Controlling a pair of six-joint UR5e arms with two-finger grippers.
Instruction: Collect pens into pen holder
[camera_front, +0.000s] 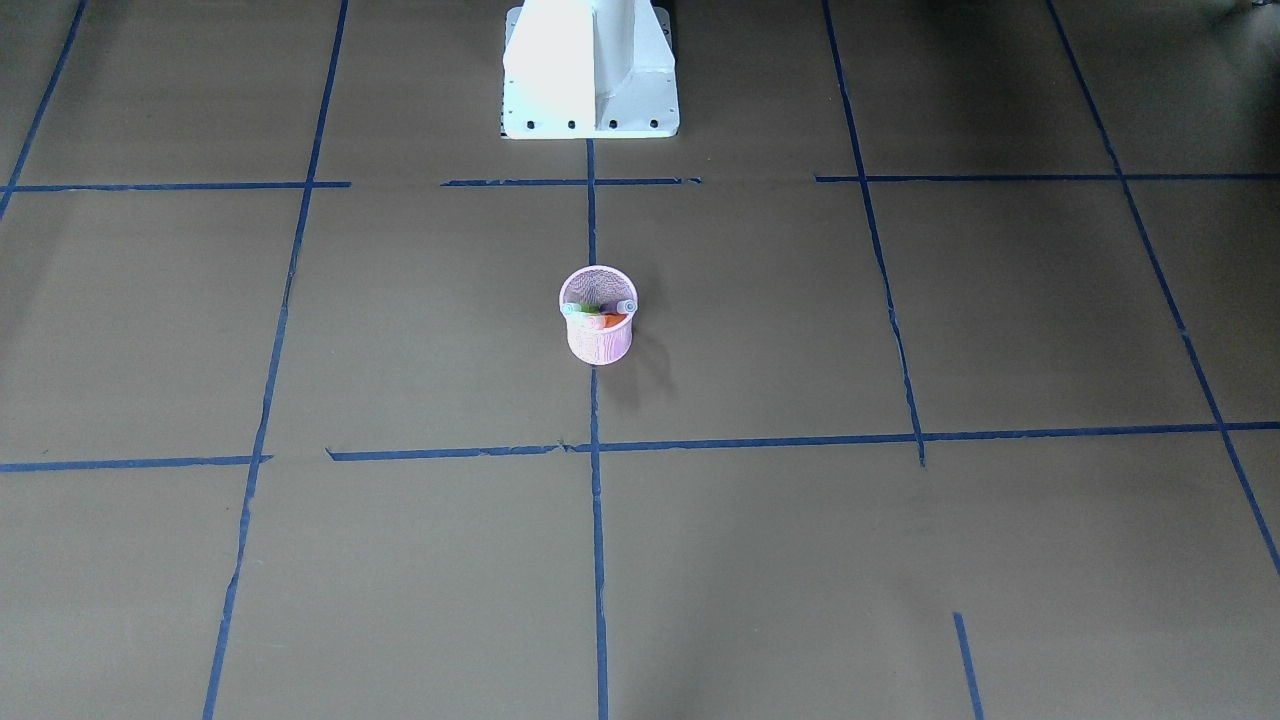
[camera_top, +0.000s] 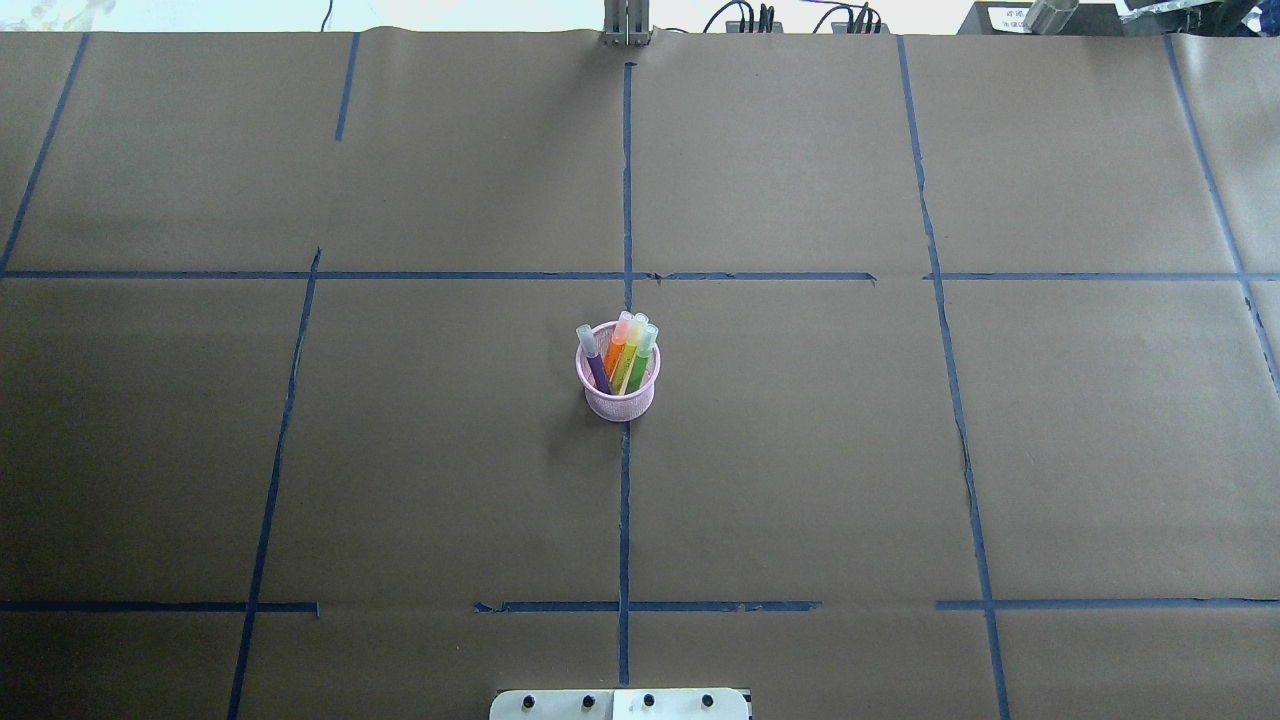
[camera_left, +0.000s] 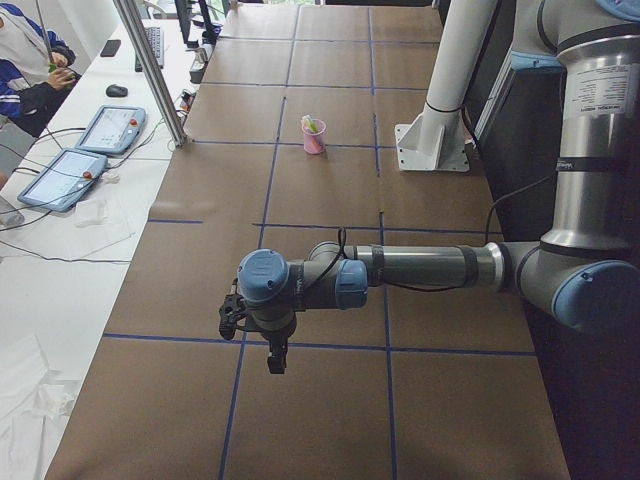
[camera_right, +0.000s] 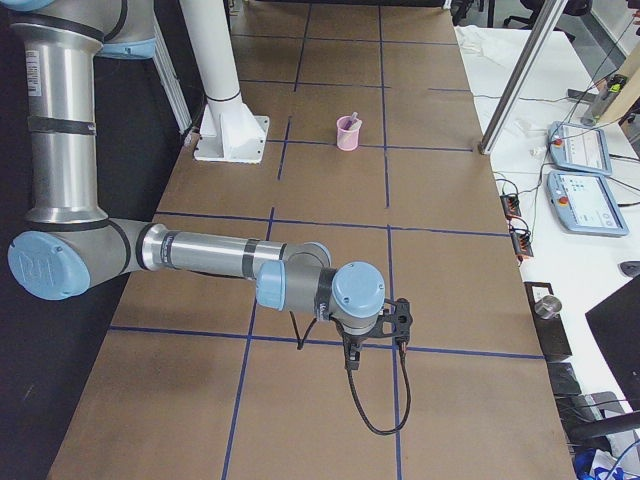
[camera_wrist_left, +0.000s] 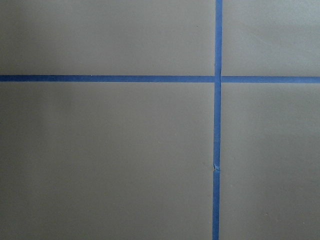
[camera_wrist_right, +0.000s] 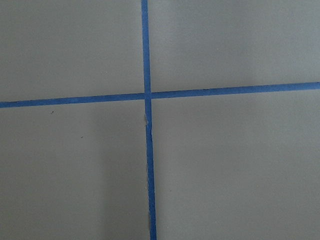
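The pink mesh pen holder (camera_top: 618, 398) stands upright at the table's middle on a blue tape line; it also shows in the front view (camera_front: 598, 340) and small in both side views (camera_left: 314, 138) (camera_right: 348, 134). Inside it stand the purple pen (camera_top: 597, 366), the orange pen (camera_top: 619, 350), the yellow-green pen (camera_top: 631, 356) and the bright green pen (camera_top: 644, 360), caps up, leaning on the far rim. My left gripper (camera_left: 272, 352) and right gripper (camera_right: 350, 352) hover over bare table at its two ends, far from the cup. I cannot tell whether either is open or shut.
The white robot base (camera_front: 590, 70) stands at the table's near edge. Both wrist views show only brown paper and blue tape (camera_wrist_left: 217, 120) (camera_wrist_right: 148, 150). Tablets (camera_left: 110, 128) (camera_right: 580, 150), metal posts (camera_left: 150, 70) and a seated person (camera_left: 25, 60) are beyond the table's far edge.
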